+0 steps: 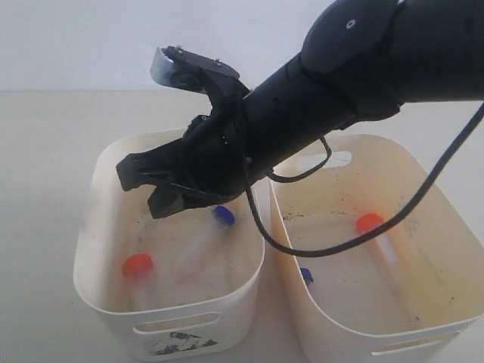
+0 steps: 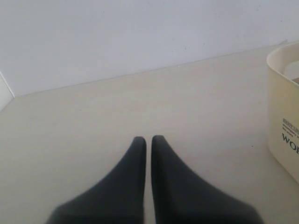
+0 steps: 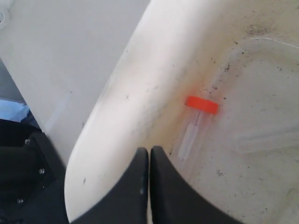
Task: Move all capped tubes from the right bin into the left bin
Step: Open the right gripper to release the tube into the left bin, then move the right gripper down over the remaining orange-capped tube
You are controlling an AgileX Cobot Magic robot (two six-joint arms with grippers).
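Note:
The left bin (image 1: 94, 227), with a dark label on its front, holds an orange-capped tube (image 1: 138, 265) and a blue-capped tube (image 1: 222, 215). In the right bin (image 1: 446, 197) lie another orange-capped tube (image 1: 370, 222) and a blue cap (image 1: 305, 275) half hidden by the rim. My right gripper (image 1: 140, 189) reaches across and hangs over the left bin. In the right wrist view this gripper (image 3: 149, 149) is shut and empty, above the bin's wall (image 3: 107, 116) and near the orange-capped tube (image 3: 202, 104). My left gripper (image 2: 148, 138) is shut and empty over bare table.
A black cable (image 1: 423, 197) from the right arm loops across the right bin. In the left wrist view a cream bin with printed letters (image 2: 285, 116) stands at the frame's edge. A pale wall (image 2: 140, 32) rises behind the table.

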